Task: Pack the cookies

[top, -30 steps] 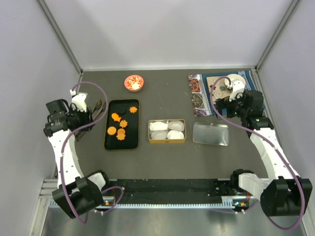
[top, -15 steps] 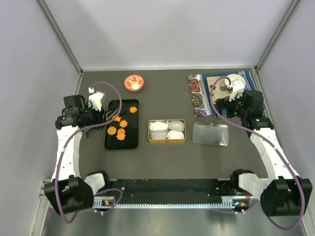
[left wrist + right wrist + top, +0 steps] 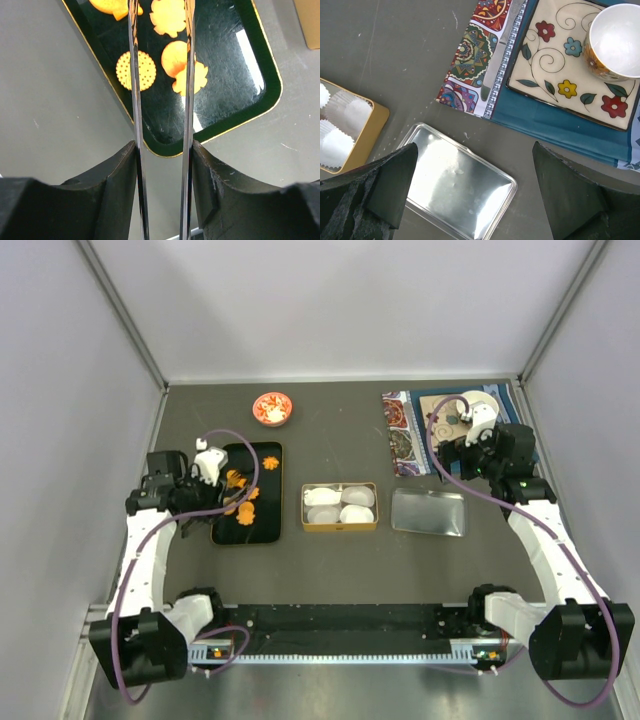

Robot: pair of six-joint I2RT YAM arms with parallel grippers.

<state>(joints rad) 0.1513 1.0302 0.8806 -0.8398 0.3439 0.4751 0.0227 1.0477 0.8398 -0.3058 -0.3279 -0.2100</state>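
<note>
Several orange cookies (image 3: 243, 508) lie on a black gold-rimmed tray (image 3: 266, 530). The left wrist view shows a dotted round disc (image 3: 136, 71), a flower-shaped one (image 3: 168, 17) and an overlapping pair (image 3: 182, 62) on this tray (image 3: 235, 105). My left gripper (image 3: 212, 488) (image 3: 162, 150) is shut on thin metal tongs (image 3: 135, 100). Their two blades reach out over the tray's near end, a gap between them and nothing in it. My right gripper (image 3: 468, 458) (image 3: 474, 150) is open and empty above the placemat's front edge.
A gold tin (image 3: 340, 525) with white paper cups (image 3: 342, 503) stands right of the tray, the silver lid (image 3: 429, 512) beside it. A small red bowl (image 3: 272, 408) sits at the back. A patterned placemat (image 3: 400, 430) with a plate (image 3: 555, 60) and cup (image 3: 615, 40) lies at the back right.
My left arm has swung right from the table's left side, bringing the tongs over the tray's left part. The right arm has not moved.
</note>
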